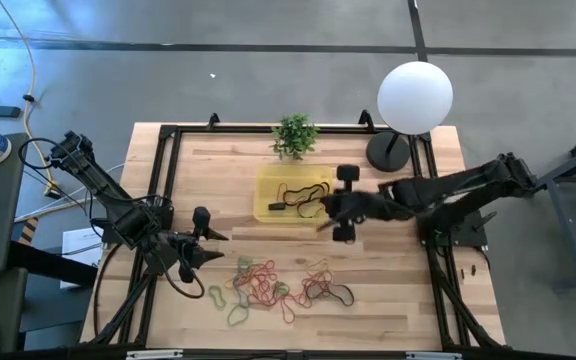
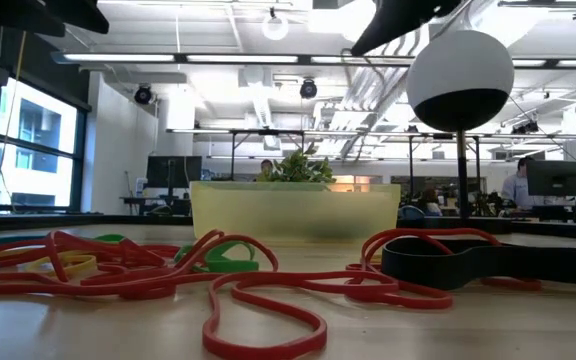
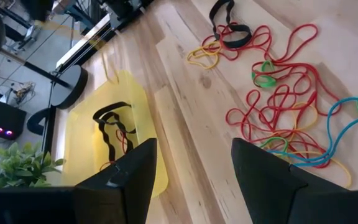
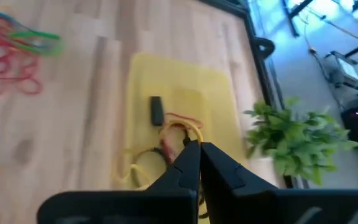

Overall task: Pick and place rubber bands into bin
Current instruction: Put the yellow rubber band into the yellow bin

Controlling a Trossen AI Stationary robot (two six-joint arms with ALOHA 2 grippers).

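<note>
The rubber bands (image 1: 278,285) lie in a loose red, green, yellow, blue and black heap on the wooden table near its near edge, also seen in the low view (image 2: 168,265) and the left wrist view (image 3: 284,93). The yellow bin (image 1: 293,195) stands farther back, with a few bands (image 4: 166,134) and a small black piece (image 4: 157,109) on its floor. My left gripper (image 1: 216,250) is open, above the table left of the heap (image 3: 191,168). My right gripper (image 1: 318,212) is shut over the bin's right part (image 4: 194,149). My right gripper is shut and points down into the bin, its fingertips well above the red and yellow bands (image 4: 178,127) on the bin's floor. Whether it holds a band, I cannot tell.
A small green potted plant (image 1: 295,135) stands just behind the bin. A lamp with a white globe (image 1: 415,97) stands at the far right corner. A black frame (image 1: 163,180) runs around the table's edges. Bare wood lies between the bin and the heap.
</note>
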